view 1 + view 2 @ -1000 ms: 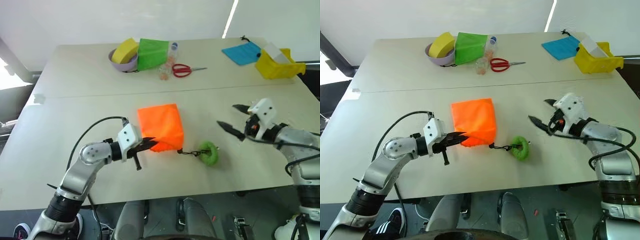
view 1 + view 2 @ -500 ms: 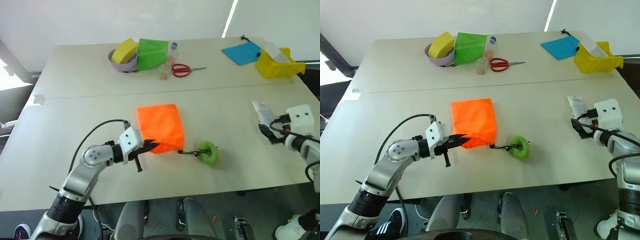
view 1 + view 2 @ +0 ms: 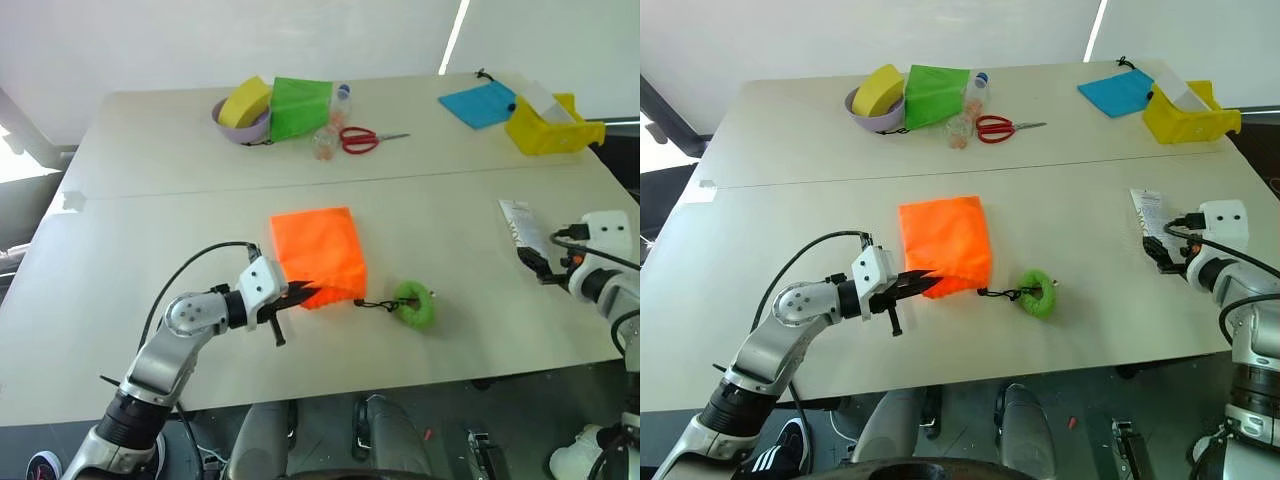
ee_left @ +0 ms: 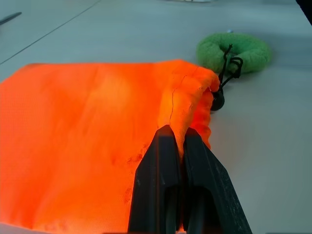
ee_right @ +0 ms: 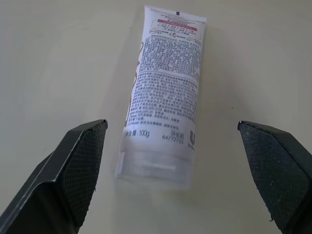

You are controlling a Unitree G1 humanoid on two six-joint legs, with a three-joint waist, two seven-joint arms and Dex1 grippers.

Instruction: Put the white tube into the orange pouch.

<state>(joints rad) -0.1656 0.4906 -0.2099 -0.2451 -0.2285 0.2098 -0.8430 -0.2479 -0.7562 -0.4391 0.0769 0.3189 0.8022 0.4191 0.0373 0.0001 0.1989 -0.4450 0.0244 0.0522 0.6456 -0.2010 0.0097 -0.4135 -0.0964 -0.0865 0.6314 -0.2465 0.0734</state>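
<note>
Since a second ago the right gripper point(image 5: 180, 161) is swinging out to the table's right edge, jaws spread wide around the flat white squeeze tube point(image 5: 165, 97) lying there. Bright orange fabric pouch point(image 3: 317, 254) is sitting mid-table, and the left gripper point(image 4: 176, 170) is pinching its bunched mouth, clenched tight.

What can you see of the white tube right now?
The white tube is a flat plastic squeeze tube with dense grey print and a white cap. It lies flat on the table near its right edge, untouched. The right hand hovers over the cap end, jaws open to either side.
</note>
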